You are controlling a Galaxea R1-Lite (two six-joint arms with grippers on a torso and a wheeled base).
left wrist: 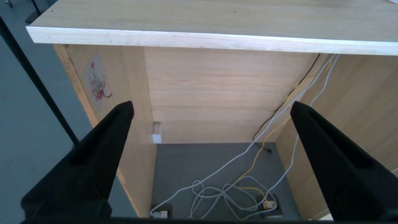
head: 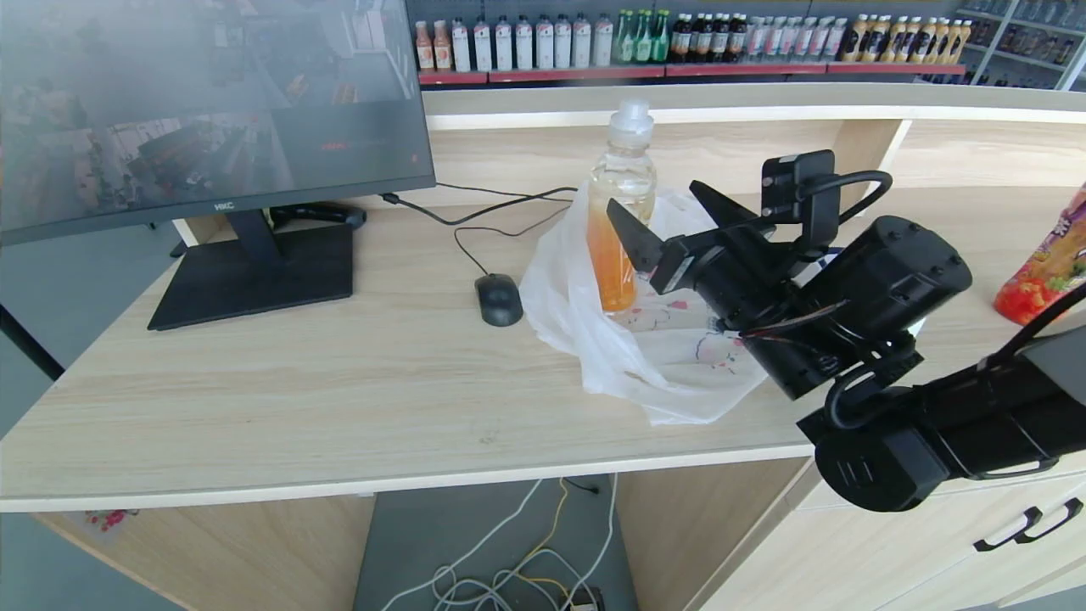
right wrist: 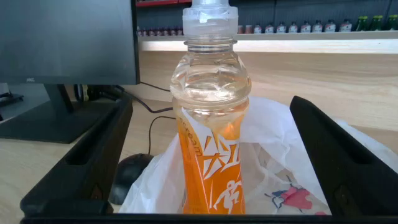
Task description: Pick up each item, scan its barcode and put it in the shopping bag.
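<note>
Light wood counter with a raised ledge at the back. Dark monitor on a black stand at the robot's left, with small logo print on the bezel. Store shelves behind hold rows of bottles on red rails.

White plastic shopping bag lies crumpled mid-counter, with faint red and blue drawings on it. The bottle stands upright in the bag, plastic bunched around its base. It has pale drink, a white cap and an orange label with white characters and a running figure.

Right gripper is open with jaws wide either side of the bottle, not touching it. Left gripper is open too, low in front of the counter edge, above floor cables.

Red-orange printed packet at far right. Black mouse just left of the bag. Small floral sticker on the counter's side panel.
</note>
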